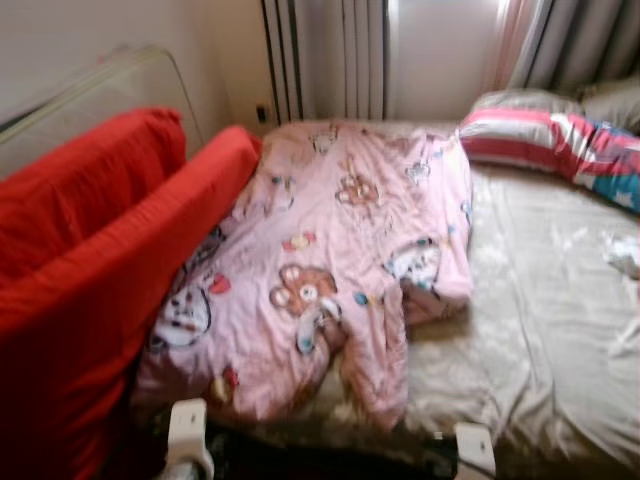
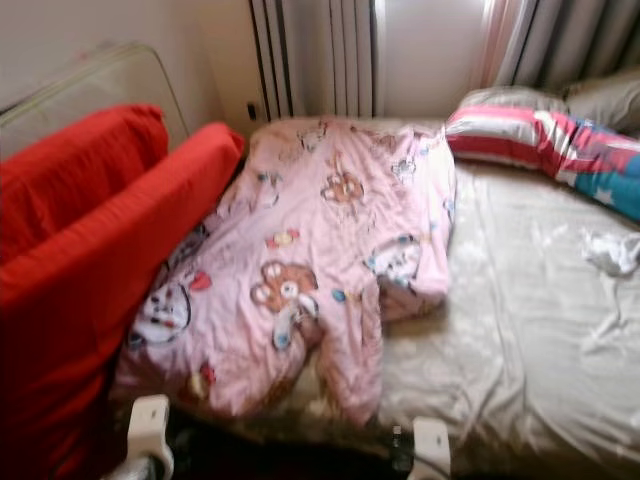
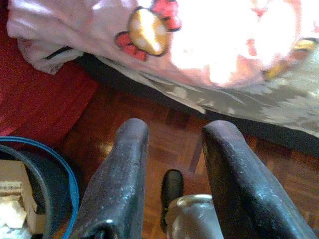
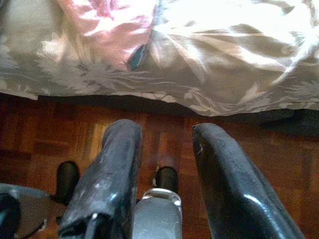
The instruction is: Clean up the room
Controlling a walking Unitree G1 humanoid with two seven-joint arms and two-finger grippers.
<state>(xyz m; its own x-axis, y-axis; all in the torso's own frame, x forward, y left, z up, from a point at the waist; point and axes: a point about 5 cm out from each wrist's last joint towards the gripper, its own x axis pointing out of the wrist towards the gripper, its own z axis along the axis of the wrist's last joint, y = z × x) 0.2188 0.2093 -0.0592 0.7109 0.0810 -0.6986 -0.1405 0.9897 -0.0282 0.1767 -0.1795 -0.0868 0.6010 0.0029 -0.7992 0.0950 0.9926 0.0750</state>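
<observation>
A crumpled pink quilt (image 1: 330,260) printed with cartoon bears lies across the left half of the bed (image 1: 540,310), one corner hanging over the near edge. A small crumpled white item (image 2: 612,250) rests on the grey floral sheet at the right. Both arms hang low in front of the bed's near edge. My left gripper (image 3: 175,130) is open above the parquet floor, below the quilt's (image 3: 209,40) hanging edge, with nothing between its fingers. My right gripper (image 4: 166,130) is open too, over the floor under the sheet's (image 4: 199,74) overhang.
Red cushions (image 1: 90,260) press against the bed's left side. A striped pillow (image 1: 540,135) and grey pillows lie at the head, with curtains and a bright window behind. A blue-rimmed bin (image 3: 60,164) holding cardboard and paper stands on the floor by the left gripper.
</observation>
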